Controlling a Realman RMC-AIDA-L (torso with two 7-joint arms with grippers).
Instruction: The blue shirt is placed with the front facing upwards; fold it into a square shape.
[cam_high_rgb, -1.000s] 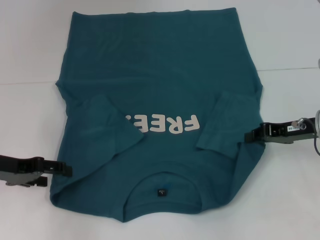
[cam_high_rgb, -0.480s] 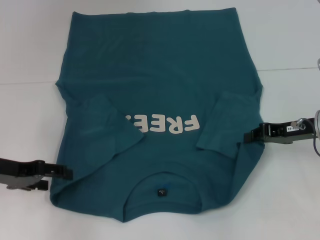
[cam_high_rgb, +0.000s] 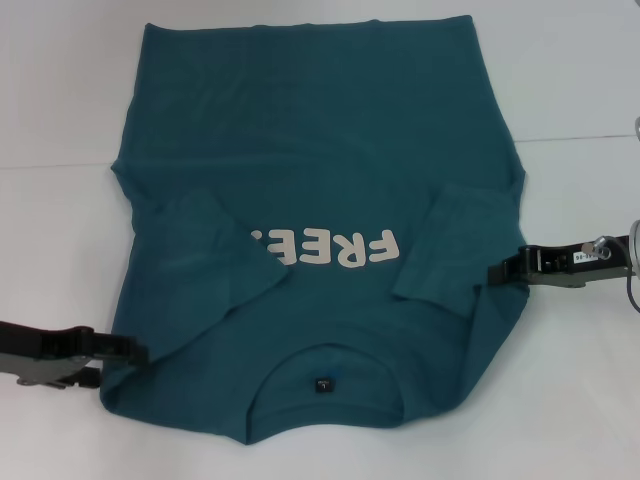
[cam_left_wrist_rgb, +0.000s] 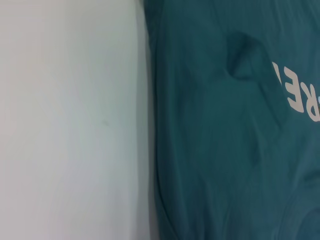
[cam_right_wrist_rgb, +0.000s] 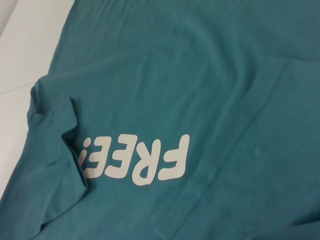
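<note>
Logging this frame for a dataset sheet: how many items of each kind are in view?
Blue shirt: 1
Grippers: 2, left gripper and right gripper, each at a shirt edge
White table: 1
Total: 4

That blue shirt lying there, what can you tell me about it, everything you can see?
The blue shirt is a dark teal short-sleeved tee, cotton by its look, lying front up on a white table. Cream block letters reading FREE cross the chest, and a small dark tag sits inside the round neckline, which lies nearest the robot. Both sleeves are folded inward over the body. The left gripper reaches its near left edge, and the right gripper meets its right edge.
</note>
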